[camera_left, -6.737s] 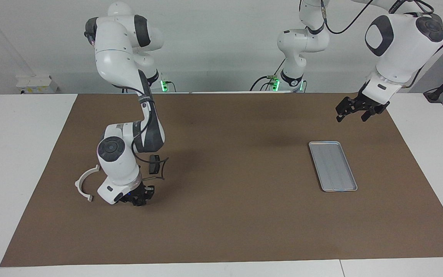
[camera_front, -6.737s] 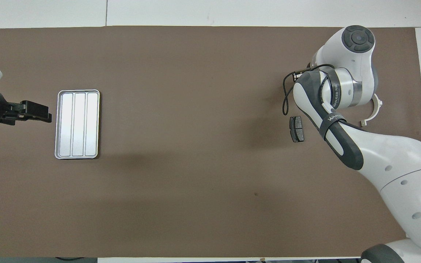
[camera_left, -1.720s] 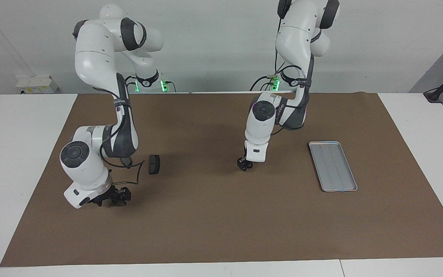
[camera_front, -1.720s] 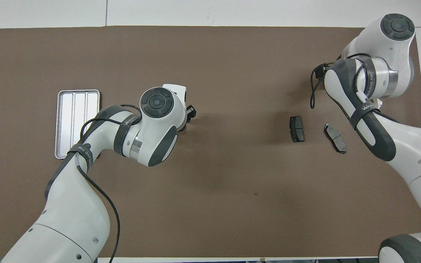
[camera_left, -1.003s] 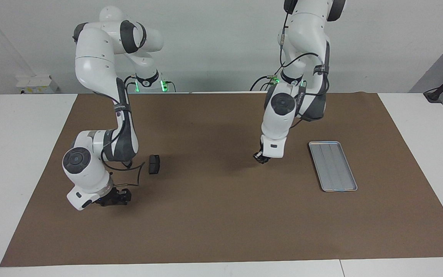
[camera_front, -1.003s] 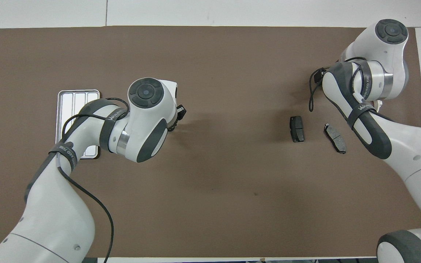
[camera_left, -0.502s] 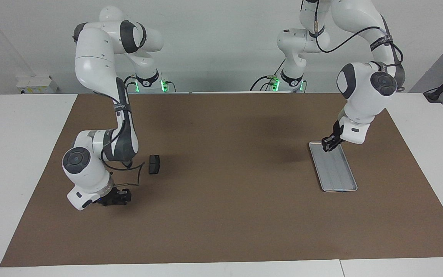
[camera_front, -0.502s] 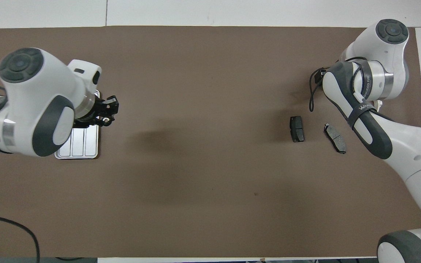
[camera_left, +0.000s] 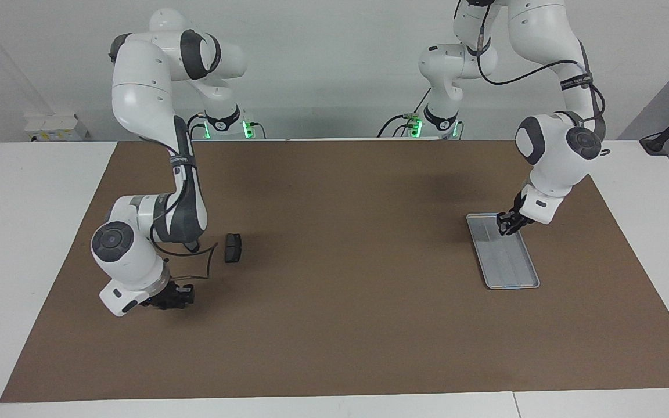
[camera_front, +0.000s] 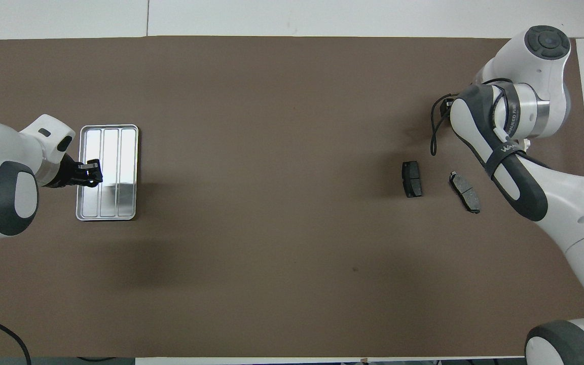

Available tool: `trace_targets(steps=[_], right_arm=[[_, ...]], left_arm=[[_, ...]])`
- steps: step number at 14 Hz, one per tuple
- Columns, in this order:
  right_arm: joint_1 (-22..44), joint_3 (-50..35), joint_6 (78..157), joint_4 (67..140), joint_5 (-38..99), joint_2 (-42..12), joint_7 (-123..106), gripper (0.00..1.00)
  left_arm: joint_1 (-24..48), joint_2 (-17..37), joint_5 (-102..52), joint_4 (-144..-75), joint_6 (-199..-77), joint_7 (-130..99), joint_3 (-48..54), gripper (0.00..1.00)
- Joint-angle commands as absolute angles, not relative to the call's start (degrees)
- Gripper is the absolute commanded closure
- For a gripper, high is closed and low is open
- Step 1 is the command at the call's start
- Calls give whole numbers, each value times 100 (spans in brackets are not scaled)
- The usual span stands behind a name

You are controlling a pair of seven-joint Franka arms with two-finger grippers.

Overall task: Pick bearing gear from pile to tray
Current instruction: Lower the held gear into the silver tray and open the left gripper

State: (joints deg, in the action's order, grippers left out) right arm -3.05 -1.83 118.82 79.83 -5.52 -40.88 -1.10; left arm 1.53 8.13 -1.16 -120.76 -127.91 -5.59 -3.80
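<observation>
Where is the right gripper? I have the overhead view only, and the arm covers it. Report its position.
Observer: The right gripper is low over the mat, close to the dark plate, toward the right arm's end of the table.
Operator: Now give me the left gripper's height over the tray.
Observer: The left gripper hangs just above the tray, over its end nearer to the robots. I cannot tell whether it touches.

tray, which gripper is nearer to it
Left. The left gripper is over the tray, at its end nearer the robots. The right gripper is at the right arm's end of the table.
</observation>
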Motion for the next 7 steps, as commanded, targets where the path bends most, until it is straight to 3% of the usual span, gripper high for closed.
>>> trace_targets(steps=[1, 7], right_arm=[[-475, -237, 11734, 8174, -483, -4166, -351, 60], [-475, -237, 11698, 8174, -483, -4228, -422, 81]], left_arm=[[35, 738, -79, -12444, -13191, -413, -308, 100], [219, 835, -105, -12717, -13561, -756, -290, 100]])
